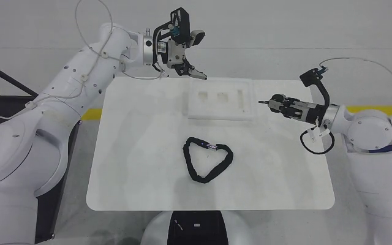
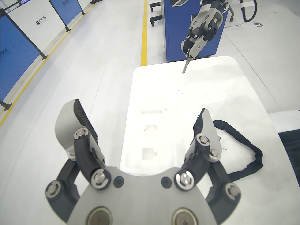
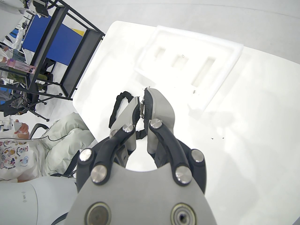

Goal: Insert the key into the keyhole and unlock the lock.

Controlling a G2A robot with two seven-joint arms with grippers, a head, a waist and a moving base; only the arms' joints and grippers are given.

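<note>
A black cable lock (image 1: pixel 208 160) lies looped in the middle of the white table (image 1: pixel 141 177), its metal barrel (image 1: pixel 209 146) on the far side of the loop. My right gripper (image 1: pixel 267 103) hovers over the table's right part, shut on a silver key (image 2: pixel 185 67) whose blade sticks out from the fingertips. From that arm's wrist, the gripper (image 3: pixel 141 103) pinches the key (image 3: pixel 141 109), with the lock (image 3: pixel 116 108) partly hidden behind a finger. My left gripper (image 1: pixel 195 73) hangs open over the table's far edge, holding nothing; its own view shows the gripper (image 2: pixel 140 114) spread wide and the lock (image 2: pixel 246 146) beyond one finger.
A white foam tray (image 1: pixel 220 101) with several recessed pockets sits at the back middle of the table, between the two grippers. A blue cabinet (image 2: pixel 173 24) and a black frame rack (image 3: pixel 70 47) stand off the table's sides.
</note>
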